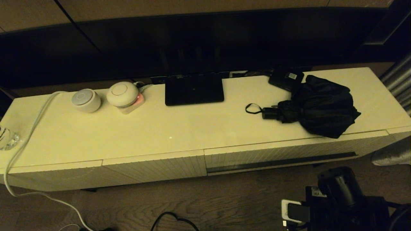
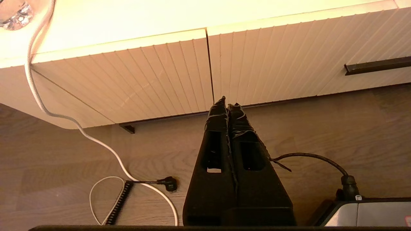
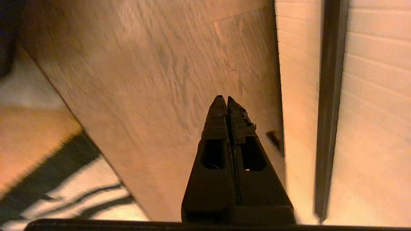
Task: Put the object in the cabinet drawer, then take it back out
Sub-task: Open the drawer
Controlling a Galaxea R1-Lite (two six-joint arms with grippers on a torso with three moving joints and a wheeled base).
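The black folding umbrella [image 1: 318, 109] lies on the right part of the cabinet top, bunched fabric to the right, short handle and wrist loop [image 1: 253, 109] pointing left. Below it the wide ribbed drawer [image 1: 273, 153] with its long dark slot [image 1: 282, 162] is closed. My right arm [image 1: 340, 191] hangs low in front of the drawer, over the floor. In its wrist view the right gripper [image 3: 223, 98] is shut and empty, with the slot [image 3: 330, 96] beside it. The left gripper [image 2: 227, 104] is also shut and empty, low over the floor, facing the cabinet front [image 2: 289, 64].
A small black box with a white label [image 1: 285, 78] sits behind the umbrella. A black stand base [image 1: 194, 88], two round white devices [image 1: 86, 100], [image 1: 122, 93], a white cable [image 1: 29, 134] and a glass piece [image 1: 6, 138] share the top. A narrower ribbed front [image 1: 154, 168] lies left of the drawer. Cables [image 2: 141, 184] lie on the floor.
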